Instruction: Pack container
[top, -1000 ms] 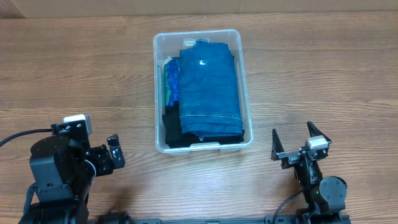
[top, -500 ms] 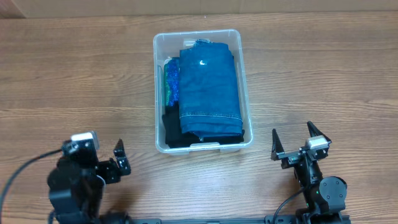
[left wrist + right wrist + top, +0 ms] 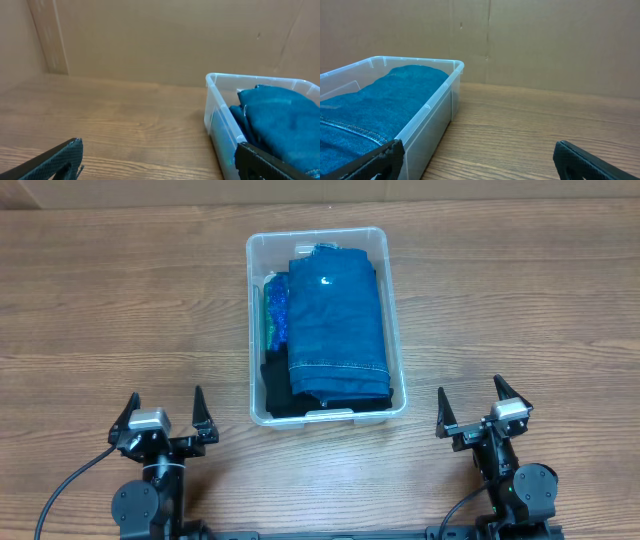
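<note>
The clear plastic container (image 3: 255,330) stands in the middle of the wooden table. It holds folded blue jeans (image 3: 335,330) on top, a green-blue cloth (image 3: 274,310) at its left side and a black cloth (image 3: 275,390) at the near end. My left gripper (image 3: 163,409) is open and empty, raised well above the table's front left, apart from the container. My right gripper (image 3: 482,405) is open and empty at the front right. The container also shows in the left wrist view (image 3: 216,110) and in the right wrist view (image 3: 427,107). Both sets of fingers (image 3: 160,157) (image 3: 480,160) frame bare wood.
A brown cardboard wall (image 3: 160,40) stands behind the table's far edge and also shows in the right wrist view (image 3: 545,45). Bare wooden tabletop (image 3: 120,290) lies left and right of the container.
My left arm has turned to face straight forward, settling well above the table at the front left with its fingers spread. My right arm and the container have not moved.
</note>
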Robot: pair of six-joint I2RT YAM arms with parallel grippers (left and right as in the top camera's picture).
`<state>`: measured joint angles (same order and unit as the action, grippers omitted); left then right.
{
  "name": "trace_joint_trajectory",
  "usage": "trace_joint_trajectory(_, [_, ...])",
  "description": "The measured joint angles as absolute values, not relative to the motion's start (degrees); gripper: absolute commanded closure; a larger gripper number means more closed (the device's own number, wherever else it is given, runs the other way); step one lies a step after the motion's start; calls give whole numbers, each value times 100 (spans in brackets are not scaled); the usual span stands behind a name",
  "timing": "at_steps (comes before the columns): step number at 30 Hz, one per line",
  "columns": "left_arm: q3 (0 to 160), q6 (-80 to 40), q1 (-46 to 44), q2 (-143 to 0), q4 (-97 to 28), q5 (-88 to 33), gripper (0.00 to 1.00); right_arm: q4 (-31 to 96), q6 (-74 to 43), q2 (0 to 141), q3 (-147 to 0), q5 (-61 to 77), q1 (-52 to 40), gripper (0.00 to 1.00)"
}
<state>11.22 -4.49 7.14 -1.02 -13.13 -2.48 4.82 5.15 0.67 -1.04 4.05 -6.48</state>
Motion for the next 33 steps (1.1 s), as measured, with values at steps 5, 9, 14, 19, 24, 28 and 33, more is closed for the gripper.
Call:
trace_joint_trajectory(5, [685, -443, 714, -91, -360, -366, 0, 480, 519, 67, -104, 405, -648, 0])
trace_joint_trajectory(9, [145, -401, 714, -86, 178, -456, 0, 475, 515, 67, -104, 405, -648, 0])
trace_joint_trajectory(14, [47, 21, 607, -86, -202, -497, 0, 478, 519, 67, -104, 403, -648, 0])
trace_joint_trajectory(19, [47, 21, 598, -75, -386, -473, 0, 478, 517, 67, -104, 405, -648, 0])
trace_joint_trajectory(24, [47, 16, 598, -75, -386, -471, 0, 480, 515, 67, -104, 403, -648, 0])
trace_joint_trajectory(28, [47, 14, 598, -75, -388, -471, 0, 475, 519, 69, -104, 405, -648, 0])
trace_joint_trajectory(33, [47, 14, 598, -75, -388, -471, 0, 480, 517, 67, -104, 403, -648, 0])
